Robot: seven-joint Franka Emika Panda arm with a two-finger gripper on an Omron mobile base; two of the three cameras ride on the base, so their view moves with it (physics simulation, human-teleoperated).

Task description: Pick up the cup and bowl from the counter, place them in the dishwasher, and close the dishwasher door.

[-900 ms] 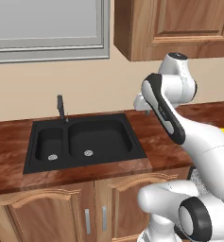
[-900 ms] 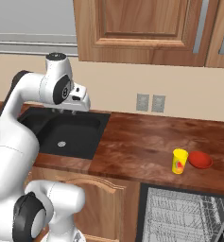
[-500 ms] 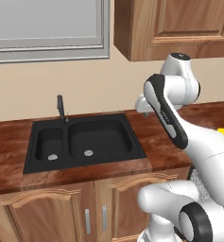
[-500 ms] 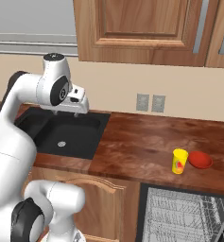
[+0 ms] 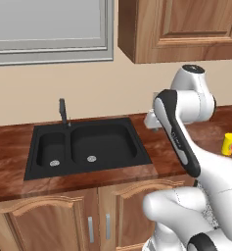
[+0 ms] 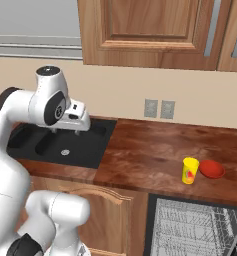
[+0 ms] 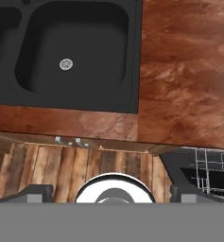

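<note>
The cup [image 6: 190,170] is standing upright near the counter's [image 6: 150,150] front edge, above the dishwasher [image 6: 195,227], with the bowl [image 6: 212,169] sitting just beside it toward the counter's right end. The wire rack [image 6: 190,225] is showing below them. A broad bare stretch of counter is lying between the cup and the black sink [image 6: 65,142]. The gripper [image 6: 65,131] is hanging over the floor in front of the counter, jaws spread wide and holding nothing.

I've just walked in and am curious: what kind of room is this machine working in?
A home kitchen, it seems: a black double sink set in a reddish-brown counter, wooden cabinets on the wall, and an open dishwasher below.
</note>
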